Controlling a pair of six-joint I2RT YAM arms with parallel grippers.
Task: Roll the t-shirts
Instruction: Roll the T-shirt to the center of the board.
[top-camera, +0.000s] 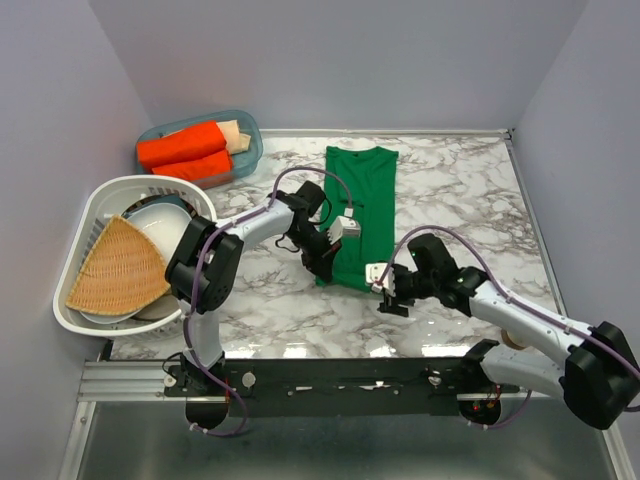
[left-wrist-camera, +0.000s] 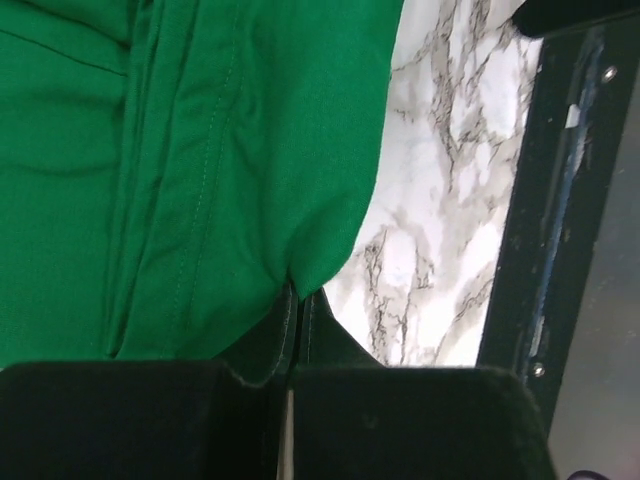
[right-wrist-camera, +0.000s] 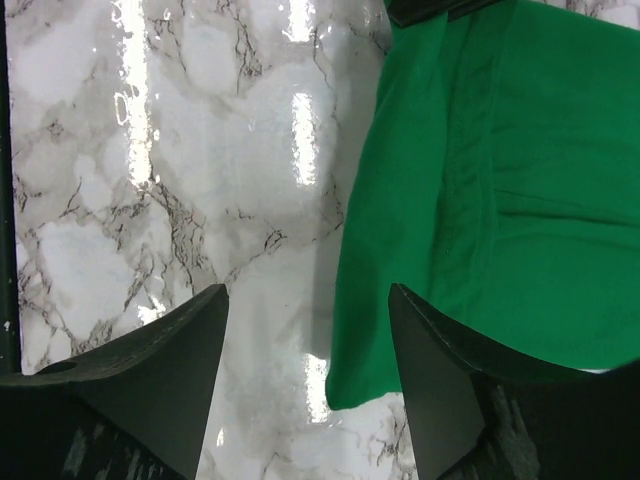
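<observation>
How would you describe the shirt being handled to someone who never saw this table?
In the middle of the marble table lies a green t-shirt, folded into a long strip. Unlike the orange-red rolls in the blue tub, it is flat.

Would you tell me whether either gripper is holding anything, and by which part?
The left gripper is shut on the green t-shirt, pinching its near-left corner. The right gripper is open with the near-right corner between its fingers, holding nothing.

Matt green cloth t-shirt (top-camera: 362, 200), glossy marble-patterned table (top-camera: 460, 200), white plastic basket (top-camera: 150, 181)
</observation>
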